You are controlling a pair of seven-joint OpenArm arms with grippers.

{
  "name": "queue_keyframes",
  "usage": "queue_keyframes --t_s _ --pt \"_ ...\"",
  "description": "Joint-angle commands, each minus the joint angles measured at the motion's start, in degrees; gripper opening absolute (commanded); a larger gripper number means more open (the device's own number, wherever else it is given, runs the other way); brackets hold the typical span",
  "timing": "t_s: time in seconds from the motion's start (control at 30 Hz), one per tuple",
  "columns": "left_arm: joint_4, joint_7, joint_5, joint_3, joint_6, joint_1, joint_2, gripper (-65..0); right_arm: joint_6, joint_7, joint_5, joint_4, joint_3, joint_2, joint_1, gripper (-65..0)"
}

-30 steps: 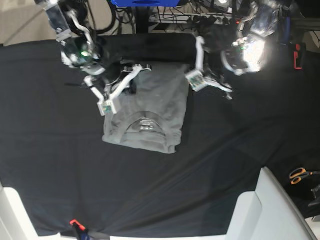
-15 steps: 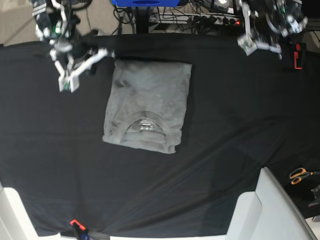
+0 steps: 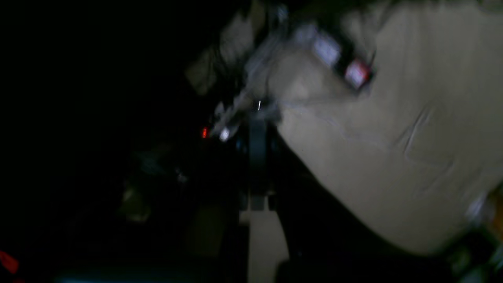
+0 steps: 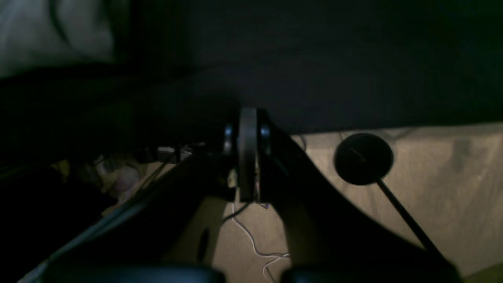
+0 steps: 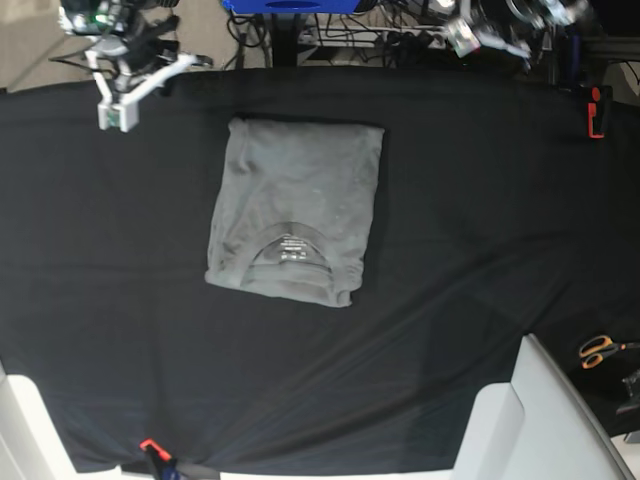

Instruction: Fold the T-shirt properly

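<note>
Grey cotton lies folded on the black cloth: the T-shirt (image 5: 297,208) is a compact rectangle just back of the middle of the tabletop (image 5: 480,230), collar and its small printed label facing up near the front edge, sleeves tucked out of sight.

Look at what has changed for you in the last second. Both hands were already raised, the right over the shirt's left side, the left just off its back right corner; half a second later they had moved clear, and now they are drawn right back to the rear of the tabletop. Your right hand (image 5: 117,105) hangs over the back left corner in the base view, well apart from the shirt. Your left hand (image 5: 460,37) sits among the cables at the back right, blurred in the overhead view.

Both hands are closed and hold nothing: the right wrist view shows the pads pressed together over bare floor and the cloth's edge, and the left wrist view, though smeared, shows the same with no fabric between them.

The shirt did not shift as you drew back, and its back edge lies straight. By my reading the fold is complete and you are retreating to rest. The only blemish is slight unevenness along the front hem.
</note>
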Motion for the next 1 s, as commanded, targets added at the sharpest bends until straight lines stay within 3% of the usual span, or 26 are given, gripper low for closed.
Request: queue_keyframes --t_s 0.0,0.1,0.2,0.33,0.47,0.53,0.63,0.73,0.87,0.97 --pt "-0.4 -0.4 0.9 0.8 -0.1 0.7 0.4 -65.0 0.0 0.4 0.1 2.3 2.1 0.4 -1.7 -64.2" --pt "-4.3 -0.5 3.7 1.0 -0.1 1.4 3.8 -65.0 0.0 -7.1 0.1 4.8 6.7 0.4 -4.4 -64.2" --pt "-9.6 -3.0 3.8 1.7 -0.1 1.3 4.9 -65.0 0.2 -12.3 -0.2 3.9 8.3 0.3 -5.8 -64.2" --pt "-20.7 -14.1 3.7 1.6 -0.1 0.2 6.9 -65.0 0.2 -11.7 -0.2 -5.7 8.0 0.4 -4.4 -64.2" --pt "-35.7 -20.5 3.7 1.2 -0.1 -5.9 9.4 -65.0 0.3 -11.5 -0.3 -21.1 7.2 1.6 1.8 -64.2" --pt "-44.8 -24.4 3.7 1.0 -0.1 -10.4 10.9 -65.0 0.4 -8.5 -0.4 -29.5 3.5 3.1 5.1 -64.2" --pt "-62.3 -31.7 3.7 1.0 -0.1 -19.0 13.0 -65.0 2.5 -0.4 -0.4 -46.2 -7.5 6.0 13.0 -64.2" --pt "-82.7 -39.7 3.7 1.0 0.4 -29.6 14.7 -65.0 6.9 11.8 -0.4 -69.8 -20.0 5.9 23.1 -64.2" --pt "-101.0 -50.3 3.8 1.0 5.7 -40.1 16.3 -65.0 11.2 35.8 -0.3 -99.4 -39.2 -0.6 32.7 -63.6" --pt "-101.4 -49.4 3.8 1.0 10.6 -43.0 17.1 -65.0 11.5 52.6 0.1 -104.1 -47.6 -2.7 33.0 -63.6"
